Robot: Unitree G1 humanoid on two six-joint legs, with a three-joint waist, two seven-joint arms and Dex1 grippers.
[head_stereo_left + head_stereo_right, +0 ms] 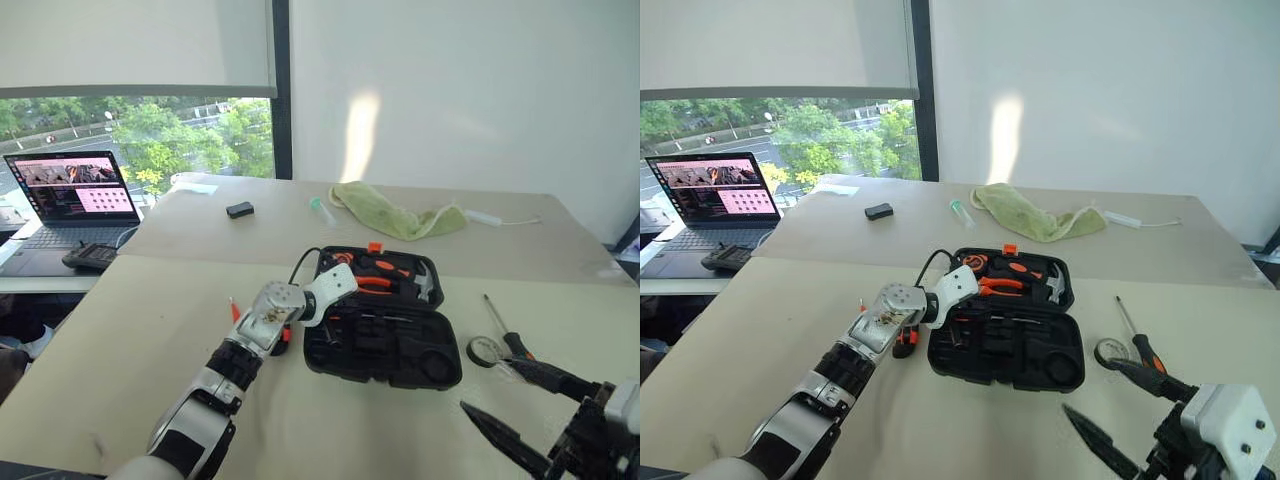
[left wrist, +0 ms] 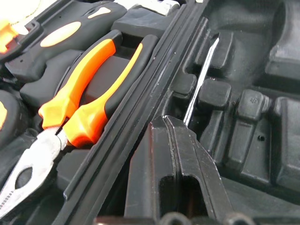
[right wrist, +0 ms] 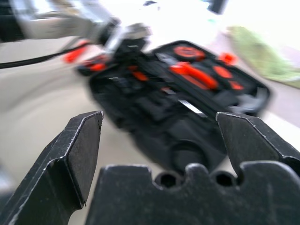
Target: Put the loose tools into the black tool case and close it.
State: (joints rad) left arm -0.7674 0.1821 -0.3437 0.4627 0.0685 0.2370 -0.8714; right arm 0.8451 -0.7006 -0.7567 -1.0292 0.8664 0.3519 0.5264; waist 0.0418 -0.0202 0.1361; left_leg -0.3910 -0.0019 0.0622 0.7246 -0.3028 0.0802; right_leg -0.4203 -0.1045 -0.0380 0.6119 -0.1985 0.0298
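Lying open near the middle of the beige table: black tool case, lid back, orange latch at its far edge. Fitted in the lid half: pliers with orange-black handles, hammer. Near half: moulded slots, one holding a thin metal shaft.

Left gripper: fingers pressed together, tips at the case's left end beside that shaft; whether it pinches the shaft cannot be told.

Right gripper: fingers spread wide, empty, held above the table near the case's right corner.

Loose items: screwdriver and dark tape roll just right of the case; small orange tool and a black-orange handle at the case's left end, under the left arm.

Elsewhere: green cloth, small black box, laptop.
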